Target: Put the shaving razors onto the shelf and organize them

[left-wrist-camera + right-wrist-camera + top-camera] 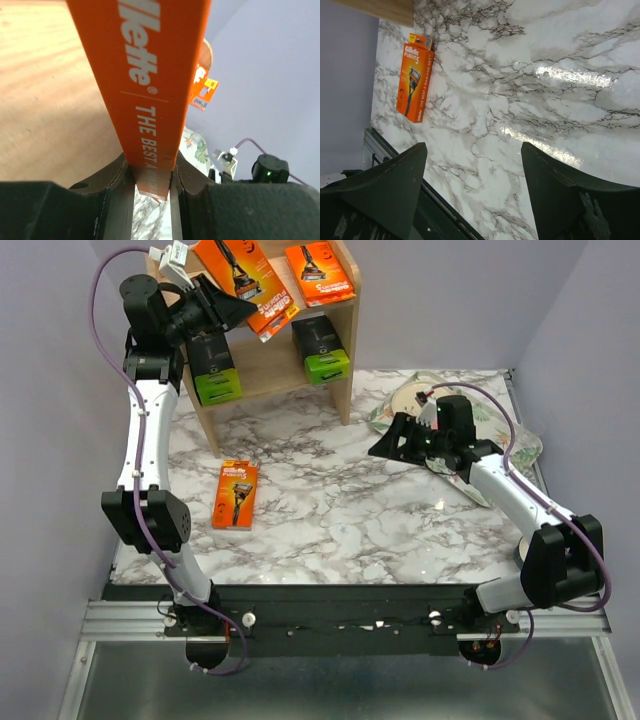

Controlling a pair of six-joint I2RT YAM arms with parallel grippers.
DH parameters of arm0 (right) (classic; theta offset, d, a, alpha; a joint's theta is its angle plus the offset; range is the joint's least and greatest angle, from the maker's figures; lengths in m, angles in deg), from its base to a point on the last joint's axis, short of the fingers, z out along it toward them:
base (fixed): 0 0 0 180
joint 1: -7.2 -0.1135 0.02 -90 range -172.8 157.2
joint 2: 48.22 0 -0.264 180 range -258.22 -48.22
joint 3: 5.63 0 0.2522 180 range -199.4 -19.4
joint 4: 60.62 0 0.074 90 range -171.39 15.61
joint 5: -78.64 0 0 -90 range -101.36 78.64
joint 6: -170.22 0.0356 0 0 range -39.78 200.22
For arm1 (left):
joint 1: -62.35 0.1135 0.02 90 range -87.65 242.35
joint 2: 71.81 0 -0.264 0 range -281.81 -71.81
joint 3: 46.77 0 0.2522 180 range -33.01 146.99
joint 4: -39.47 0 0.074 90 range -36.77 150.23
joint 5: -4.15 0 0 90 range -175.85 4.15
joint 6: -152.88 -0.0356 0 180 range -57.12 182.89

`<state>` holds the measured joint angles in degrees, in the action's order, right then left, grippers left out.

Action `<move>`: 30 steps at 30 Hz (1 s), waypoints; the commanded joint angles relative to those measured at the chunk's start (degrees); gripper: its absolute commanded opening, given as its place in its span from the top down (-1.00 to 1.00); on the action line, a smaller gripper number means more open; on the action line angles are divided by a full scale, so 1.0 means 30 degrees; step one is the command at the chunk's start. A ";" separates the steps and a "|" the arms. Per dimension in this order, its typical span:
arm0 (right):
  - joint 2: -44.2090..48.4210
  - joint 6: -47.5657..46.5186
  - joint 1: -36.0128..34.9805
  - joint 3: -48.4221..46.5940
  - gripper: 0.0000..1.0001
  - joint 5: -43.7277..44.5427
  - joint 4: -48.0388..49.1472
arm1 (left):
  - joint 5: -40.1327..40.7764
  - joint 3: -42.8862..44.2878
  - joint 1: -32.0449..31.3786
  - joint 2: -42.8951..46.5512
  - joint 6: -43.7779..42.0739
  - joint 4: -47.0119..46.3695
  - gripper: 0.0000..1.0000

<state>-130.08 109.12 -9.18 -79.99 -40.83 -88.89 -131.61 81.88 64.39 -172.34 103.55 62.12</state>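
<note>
At the far left of the table (400,530), the shelf (345,380) holds a left dark pack (215,372) and a right dark pack (323,350) on its lower tier, and a resting orange pack (320,273) at the right of its top tier. Over the left part of the top tier, the left gripper (228,310) is clamped partway closed on the thin edge of a held orange pack (250,275). This pack sits skewed, with one corner seemingly past the near edge. The right gripper (380,447) hovers spread wide above bare marble, gripping nothing. One loose orange pack (236,495) lies on the table near the left arm. Let go at this slant, the held orange pack could tip off the near edge; pushed right, it could knock its neighbour askew.
</note>
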 commanded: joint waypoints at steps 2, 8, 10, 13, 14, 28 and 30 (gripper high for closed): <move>-0.0162 0.0003 0.0216 -0.0133 -0.68 0.0244 0.0176 | -0.0713 0.2423 0.0725 -0.2195 0.1650 -0.2112 0.29; -0.0397 0.0237 0.0334 -0.0015 -0.68 0.0245 0.0323 | 0.0774 0.3304 0.0813 -0.3461 0.1211 -0.1791 -0.11; -0.0455 0.0267 0.0334 0.0014 -0.68 0.0274 0.0380 | 0.2323 0.3450 0.0813 -0.3521 0.0948 -0.1410 -0.21; -0.0572 0.0296 0.0363 -0.0015 -0.68 0.0332 0.0468 | 0.4377 0.3743 0.0726 -0.3492 0.0510 -0.0854 -0.27; -0.0602 0.0325 0.0363 -0.0044 -0.68 0.0362 0.0498 | 0.6008 0.3889 0.0667 -0.3405 0.0305 -0.0533 -0.27; -0.0866 0.0297 0.0334 -0.0250 -0.68 0.0245 0.0615 | 1.3815 0.3920 -0.0623 -0.1589 -0.2245 0.2283 -0.28; -0.0866 0.0267 0.0334 -0.0249 -0.68 0.0245 0.0615 | 1.3788 0.3658 -0.1412 -0.1237 -0.2567 0.1992 -0.27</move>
<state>-132.22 110.00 -8.44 -79.99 -40.79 -88.52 -95.35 94.34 62.49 -179.73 98.59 66.84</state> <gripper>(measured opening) 0.840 0.638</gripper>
